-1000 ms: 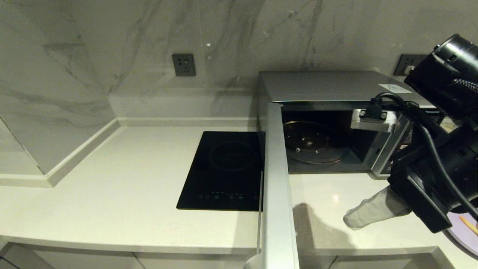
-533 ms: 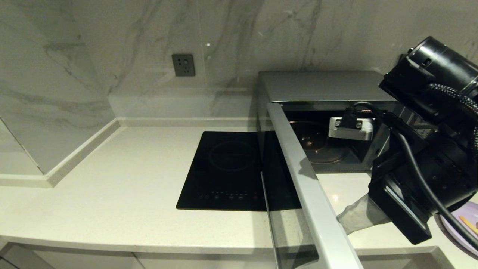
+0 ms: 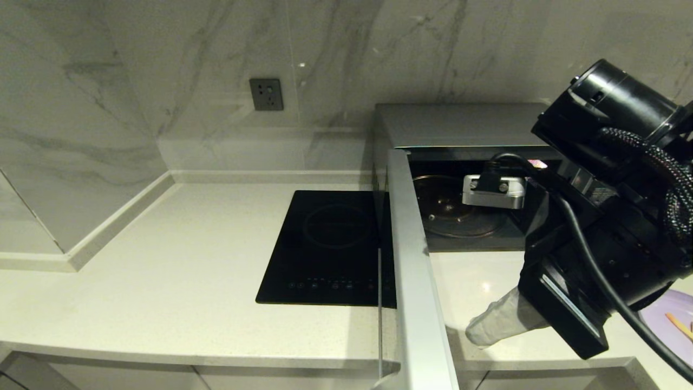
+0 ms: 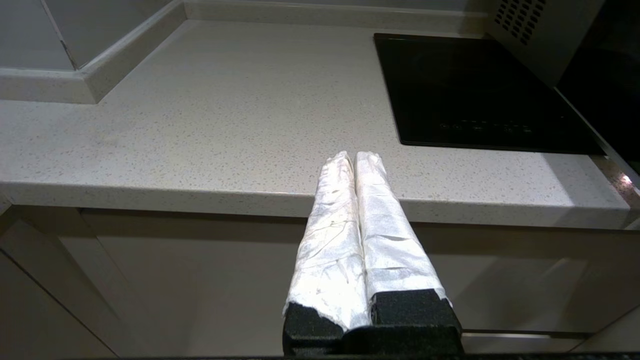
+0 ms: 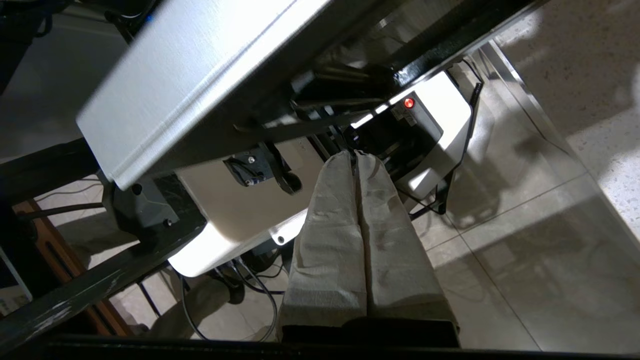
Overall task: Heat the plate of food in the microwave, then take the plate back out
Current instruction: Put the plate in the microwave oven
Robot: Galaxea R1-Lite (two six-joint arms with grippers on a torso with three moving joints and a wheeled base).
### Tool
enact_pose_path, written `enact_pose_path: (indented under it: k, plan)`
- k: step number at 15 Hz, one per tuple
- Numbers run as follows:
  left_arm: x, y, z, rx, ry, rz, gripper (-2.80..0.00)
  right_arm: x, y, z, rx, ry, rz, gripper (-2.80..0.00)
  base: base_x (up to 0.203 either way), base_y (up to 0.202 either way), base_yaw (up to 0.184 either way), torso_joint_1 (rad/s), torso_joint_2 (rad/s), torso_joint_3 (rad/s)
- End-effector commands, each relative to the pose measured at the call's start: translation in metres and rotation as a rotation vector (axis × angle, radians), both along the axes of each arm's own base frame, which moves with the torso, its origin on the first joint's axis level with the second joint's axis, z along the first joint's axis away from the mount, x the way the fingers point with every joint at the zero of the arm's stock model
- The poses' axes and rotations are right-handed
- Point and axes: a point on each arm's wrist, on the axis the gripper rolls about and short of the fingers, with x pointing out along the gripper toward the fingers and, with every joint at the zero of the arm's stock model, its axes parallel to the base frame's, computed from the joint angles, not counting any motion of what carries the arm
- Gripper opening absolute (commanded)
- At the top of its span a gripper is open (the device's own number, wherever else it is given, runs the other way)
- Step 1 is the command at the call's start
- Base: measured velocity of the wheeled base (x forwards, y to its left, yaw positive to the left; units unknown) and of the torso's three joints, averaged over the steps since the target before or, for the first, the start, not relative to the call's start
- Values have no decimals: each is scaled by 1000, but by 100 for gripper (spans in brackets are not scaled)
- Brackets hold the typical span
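Microwave (image 3: 465,127) door ajar | right tool (image 3: 476,333) closed, beside door | left tool (image 4: 356,156) closed, parked

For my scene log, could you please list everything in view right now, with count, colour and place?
microwave: one, silver-grey, back right of the counter, door swung open toward the camera.
glass turntable: one, clear, inside the microwave, nothing on it.
plate of food: one, pale lavender with orange-yellow sticks, front right counter edge, mostly hidden by the right arm.
induction hob: one, black, set in the counter left of the microwave.
wall socket: one, dark grey, marble back wall.
counter: one, pale speckled.
left hand: white-wrapped, shut, in front of the counter edge.
right hand: white-wrapped, shut, beside the open door.
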Motion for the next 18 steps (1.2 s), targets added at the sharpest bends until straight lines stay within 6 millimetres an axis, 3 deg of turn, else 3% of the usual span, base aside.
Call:
enact_pose_path:
  k: [1,3,5,6,9,10,14,16,18]
  plan:
    - [0,0,0,-1,-1,1,-280,-4,-5,4,-8,7,-67,-280,0,0,0,0,0,0]
    - [0,0,0,-1,-1,1,-280,-7,-11,10,-46,20,-318,-280,0,0,0,0,0,0]
    - [0,0,0,-1,-1,1,-280,-22,-30,20,-90,-29,-693,-280,0,0,0,0,0,0]
    - [0,0,0,-1,0,1,-280,-30,-49,25,-84,-70,-852,-280,0,0,0,0,0,0]
    - [0,0,0,-1,-1,1,-280,-26,-114,21,-131,-114,-1279,-280,0,0,0,0,0,0]
    - [0,0,0,-1,-1,1,-280,-23,-139,17,-150,-116,-1426,0,0,0,0,0,0,0]
    - [0,0,0,-1,-1,1,-280,-8,-245,-14,-126,-56,-1952,0,0,0,0,0,0,0]
    - [0,0,0,-1,-1,1,-280,-8,-297,-46,-98,85,-2117,0,0,0,0,0,0,0]
    - [0,0,0,-1,-1,1,-280,-6,-340,-89,-69,208,-2219,0,0,0,0,0,0,0]
